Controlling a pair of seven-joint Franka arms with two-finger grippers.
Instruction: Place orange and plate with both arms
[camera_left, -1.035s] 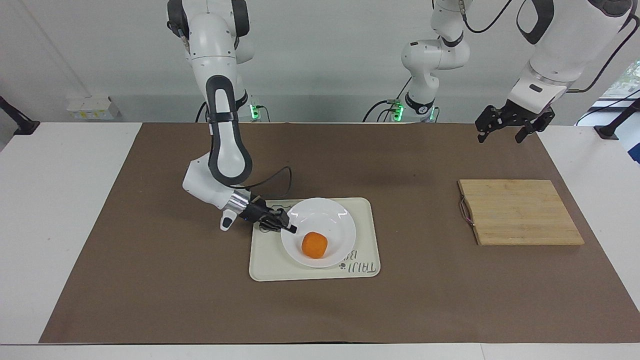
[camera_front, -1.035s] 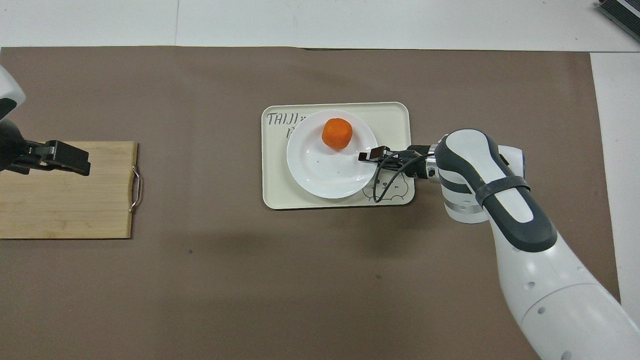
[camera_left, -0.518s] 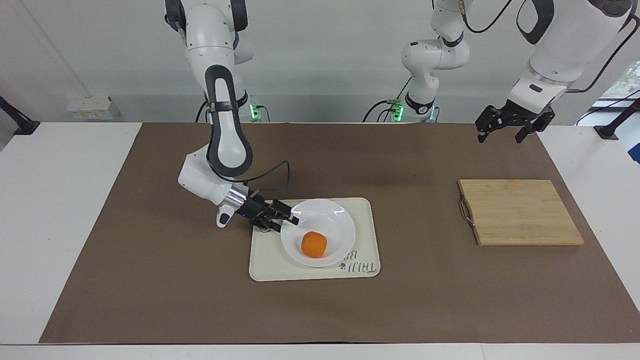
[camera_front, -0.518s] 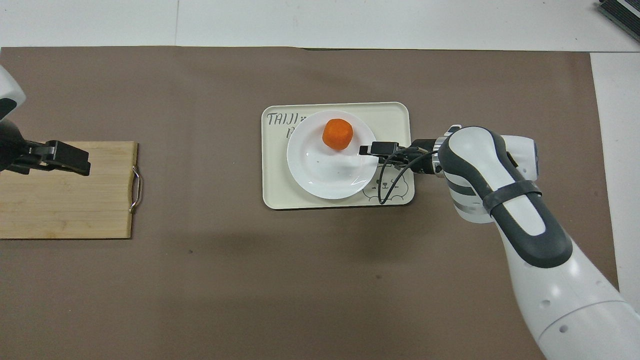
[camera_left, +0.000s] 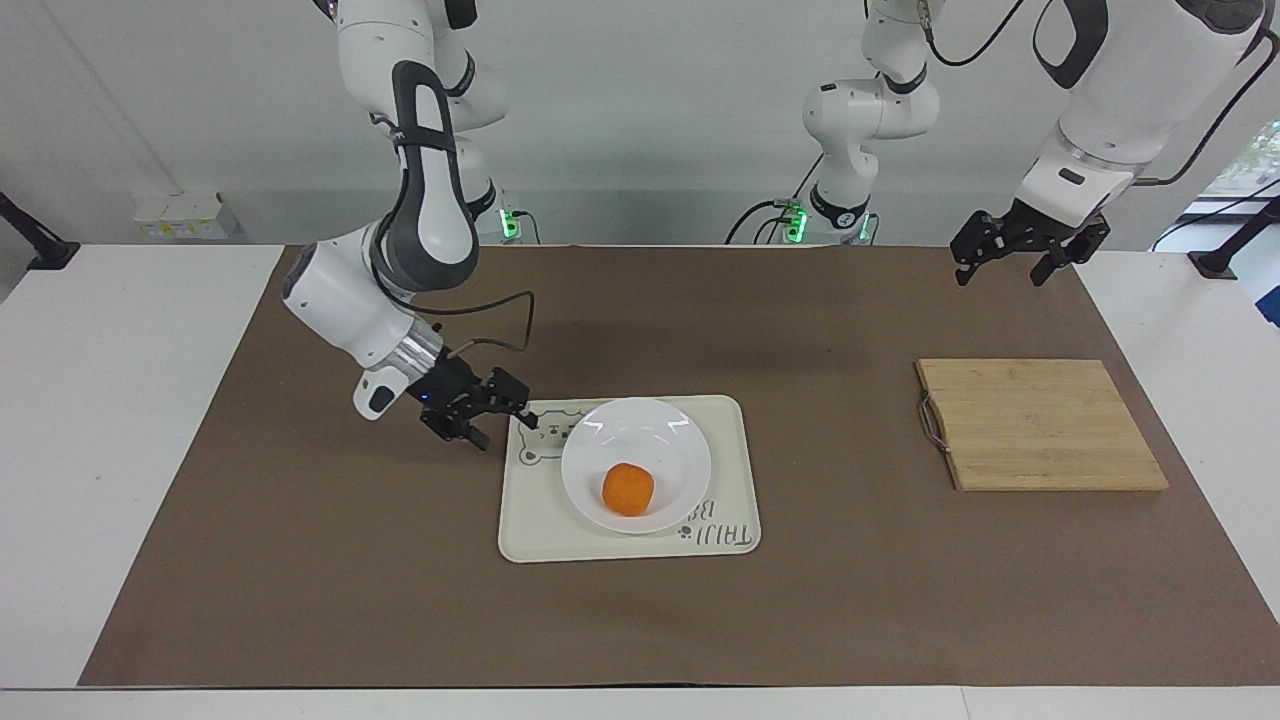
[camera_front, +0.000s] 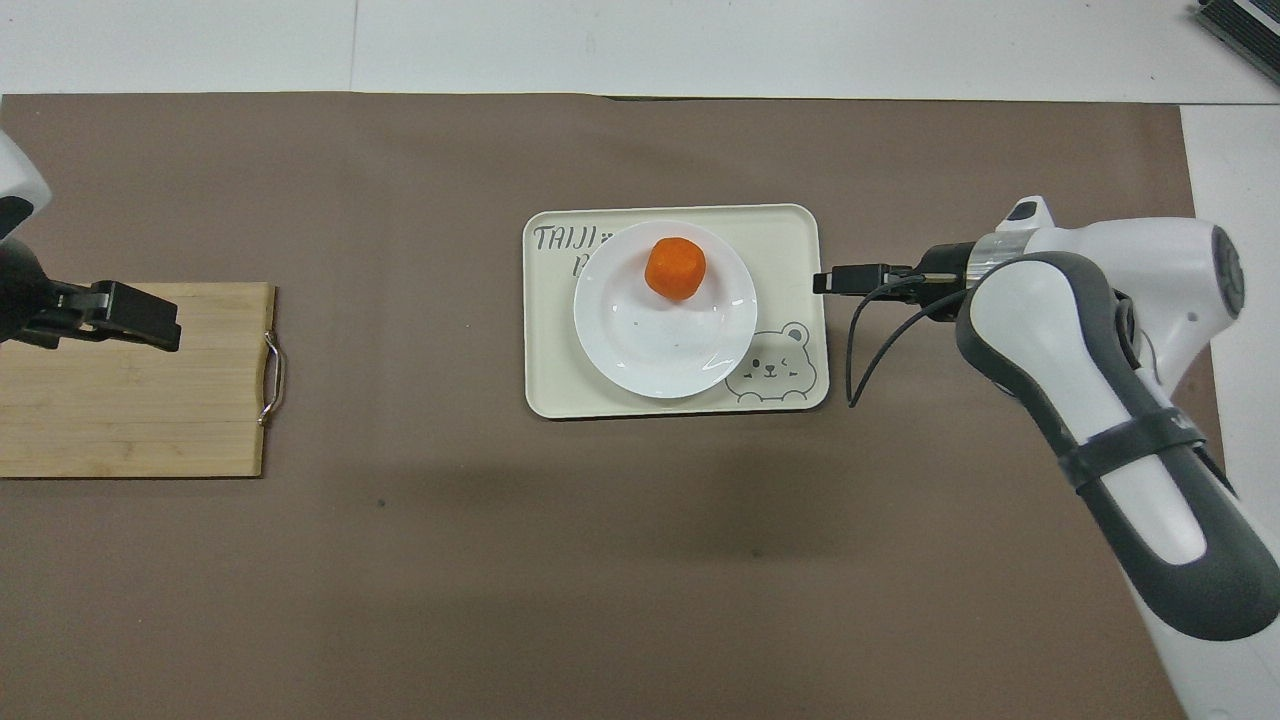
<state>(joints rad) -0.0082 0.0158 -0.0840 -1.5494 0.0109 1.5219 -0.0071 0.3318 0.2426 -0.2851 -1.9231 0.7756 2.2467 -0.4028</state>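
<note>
Two arms, both empty. Orange (camera_left: 629, 489) in plate (camera_left: 636, 465), plate on bear tray (camera_left: 545, 530) mid-tabletop: placement apparently done. Right gripper (camera_left: 478, 412) beside tray's edge, fingers spread, touching nothing. Left gripper (camera_left: 1012, 252) waiting above cutting board (camera_left: 1040, 425), fingers open.

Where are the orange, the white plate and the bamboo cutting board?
orange (camera_left: 629, 489), facing view, middle of the fruit.
white plate (camera_left: 640, 430), facing view, bare inner surface.
bamboo cutting board (camera_front: 130, 400), overhead view, bare top.
</note>
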